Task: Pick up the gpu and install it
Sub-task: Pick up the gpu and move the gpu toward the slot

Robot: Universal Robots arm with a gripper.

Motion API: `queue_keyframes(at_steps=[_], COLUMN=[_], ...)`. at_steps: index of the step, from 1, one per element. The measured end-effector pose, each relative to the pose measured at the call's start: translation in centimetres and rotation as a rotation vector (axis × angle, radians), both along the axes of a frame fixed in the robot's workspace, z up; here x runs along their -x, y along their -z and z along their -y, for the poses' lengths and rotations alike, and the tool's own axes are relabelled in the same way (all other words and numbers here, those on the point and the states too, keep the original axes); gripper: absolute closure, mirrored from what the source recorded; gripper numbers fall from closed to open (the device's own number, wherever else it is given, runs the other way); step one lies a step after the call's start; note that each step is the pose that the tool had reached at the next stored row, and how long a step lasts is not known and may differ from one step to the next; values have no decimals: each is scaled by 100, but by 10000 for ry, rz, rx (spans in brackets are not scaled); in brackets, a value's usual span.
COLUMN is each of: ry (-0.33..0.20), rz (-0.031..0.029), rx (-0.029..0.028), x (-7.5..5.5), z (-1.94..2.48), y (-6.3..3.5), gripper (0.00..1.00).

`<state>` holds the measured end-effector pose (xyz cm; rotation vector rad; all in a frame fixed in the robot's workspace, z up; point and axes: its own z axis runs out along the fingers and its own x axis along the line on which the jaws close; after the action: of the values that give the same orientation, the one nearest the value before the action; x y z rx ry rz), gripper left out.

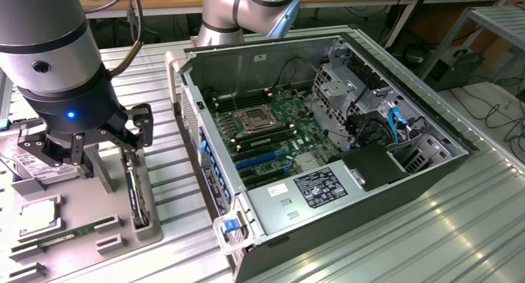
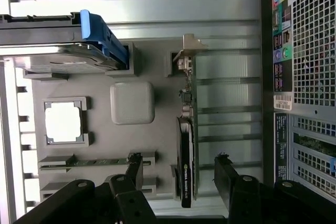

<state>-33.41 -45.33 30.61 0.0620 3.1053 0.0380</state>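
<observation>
The gpu (image 2: 186, 174) is standing on edge in a slot of the gray holder tray (image 2: 155, 64), just beside the open computer case (image 1: 246, 64). The gripper (image 2: 178, 161) is hovering over the gpu, jaws spread wide on either side, grasping nothing.

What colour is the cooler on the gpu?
Black. The cooler on the gpu shows best in the wrist view.

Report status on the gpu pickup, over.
Gripper above gpu, jaws open, nothing held. Gpu on edge in grey holder, untouched. Hard drive alongside, apart.
</observation>
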Motion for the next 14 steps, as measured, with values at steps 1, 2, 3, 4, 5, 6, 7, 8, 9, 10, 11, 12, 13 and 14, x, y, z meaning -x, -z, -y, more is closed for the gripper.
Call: queue_keyframes(at_steps=[1, 2, 3, 4, 5, 6, 7, 8, 9, 10, 11, 12, 13, 14], ry=[0, 0, 0, 0, 0, 0, 1, 0, 0, -1, 0, 1, 1, 1], rz=[0, 1, 1, 0, -2, -7, -10, -11, -11, -12, -13, -12, -11, -12], rx=[-1, -1, -1, 0, 0, -2, -1, -1, -1, -1, 1, 0, -1, 0], x=[0, 0, -1, -4, -10, -18, -22, -26, -32, -37, -45, -46, -46, -47], z=[0, 0, 0, 0, 0, 0, 0, 0, 1, 2, 3, 4, 4, 4], y=[4, 8, 13, 16, 21, 31, 35, 39, 45, 50, 62, 70, 77, 82], gripper=[34, 34, 34, 34, 34, 34, 34, 34, 34, 34, 34, 34, 34, 34])
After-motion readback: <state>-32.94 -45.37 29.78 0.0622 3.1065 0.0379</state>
